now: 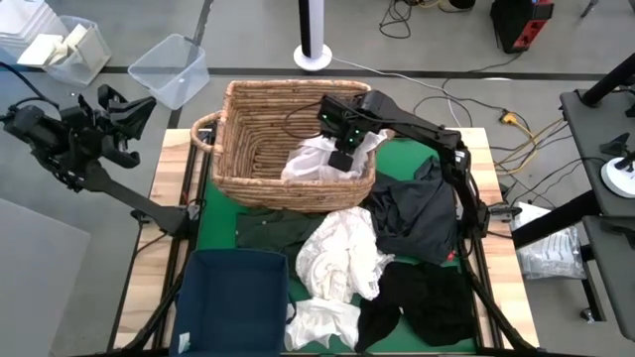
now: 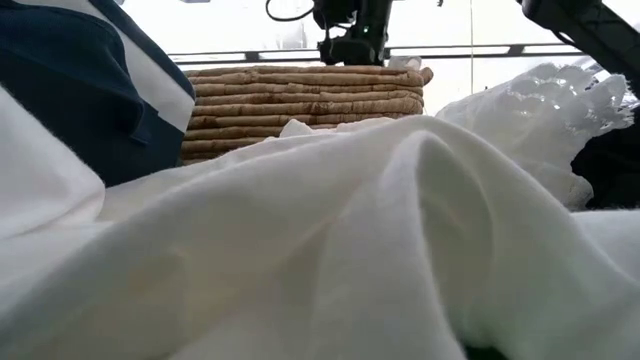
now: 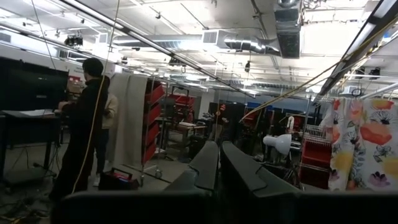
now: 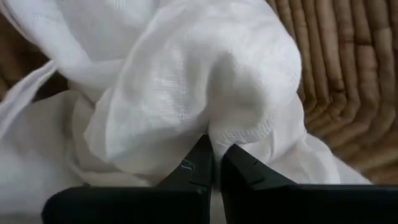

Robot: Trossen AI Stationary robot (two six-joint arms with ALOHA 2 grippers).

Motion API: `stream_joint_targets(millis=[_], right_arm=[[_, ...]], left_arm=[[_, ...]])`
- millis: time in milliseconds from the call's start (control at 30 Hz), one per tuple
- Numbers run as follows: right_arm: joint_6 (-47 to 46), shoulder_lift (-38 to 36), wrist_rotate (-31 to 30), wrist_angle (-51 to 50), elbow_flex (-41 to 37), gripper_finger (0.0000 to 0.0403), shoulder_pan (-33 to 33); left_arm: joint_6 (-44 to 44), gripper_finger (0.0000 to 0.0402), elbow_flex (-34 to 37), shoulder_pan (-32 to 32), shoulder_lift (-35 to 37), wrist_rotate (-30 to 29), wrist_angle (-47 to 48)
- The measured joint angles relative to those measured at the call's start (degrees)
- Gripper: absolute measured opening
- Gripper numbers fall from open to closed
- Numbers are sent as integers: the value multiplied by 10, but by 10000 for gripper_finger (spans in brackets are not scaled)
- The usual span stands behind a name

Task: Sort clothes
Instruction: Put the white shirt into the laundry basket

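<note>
Right gripper (image 4: 214, 163): over the wicker basket (image 1: 253, 129), jaws pinched on a white garment (image 4: 186, 93) lying inside. Step: depositing whites; release should follow. Left gripper (image 3: 217, 168): closed, empty, parked off-table left.

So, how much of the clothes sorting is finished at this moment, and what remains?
Barely started. One white garment is in the wicker basket, and the right gripper is over it, shut, with a fold of it at the fingertips. The navy bin looks empty. Left on the table: a dark grey garment, a white pile, a black garment and a dark green one. The left gripper waits shut off the table.
</note>
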State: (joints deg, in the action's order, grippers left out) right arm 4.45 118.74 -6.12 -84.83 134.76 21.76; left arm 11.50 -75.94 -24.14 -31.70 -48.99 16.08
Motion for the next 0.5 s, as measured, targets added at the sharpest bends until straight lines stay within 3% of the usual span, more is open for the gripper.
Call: stream_joint_targets(millis=[167,500], right_arm=[[5,10,1,3,0,46,-1],[-34,-6,0,12,2,209,-5]], left_arm=[[-4,0,0,0,0,0,5],[-12,0,0,0,0,0,13]])
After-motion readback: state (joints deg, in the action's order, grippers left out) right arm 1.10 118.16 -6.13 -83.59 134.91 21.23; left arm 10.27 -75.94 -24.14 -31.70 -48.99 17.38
